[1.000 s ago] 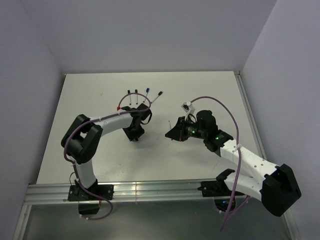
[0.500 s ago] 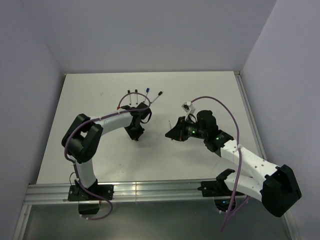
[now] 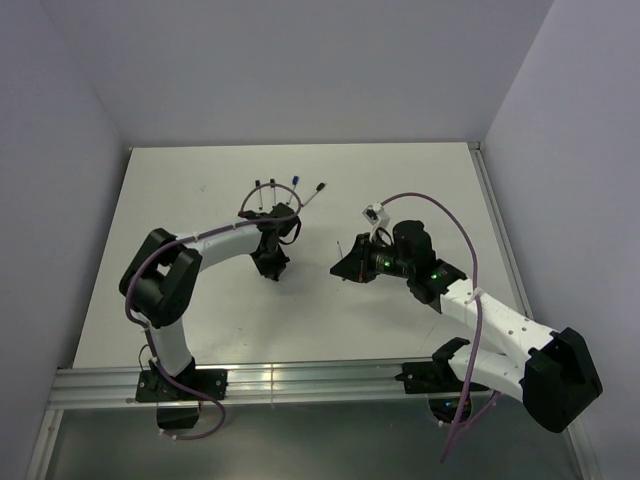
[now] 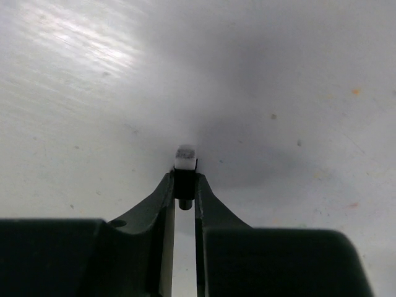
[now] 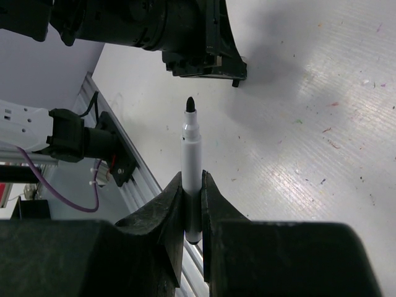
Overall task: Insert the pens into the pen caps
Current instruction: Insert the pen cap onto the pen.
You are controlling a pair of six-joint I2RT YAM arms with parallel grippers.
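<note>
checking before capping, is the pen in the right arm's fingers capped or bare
Bare: in the right wrist view the pen, clamped between the fingers, shows its dark tip uncovered.

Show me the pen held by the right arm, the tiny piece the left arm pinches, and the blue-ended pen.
held pen [image 5: 190, 162]: right wrist view, on its white barrel.
tiny piece [image 4: 185, 179]: left wrist view, on its black body.
blue-ended pen [image 3: 295, 182]: top view, on its blue end.

the pens [image 3: 273, 193] lie on the table [image 3: 420, 175] behind the left hand [image 3: 272, 271].
</note>
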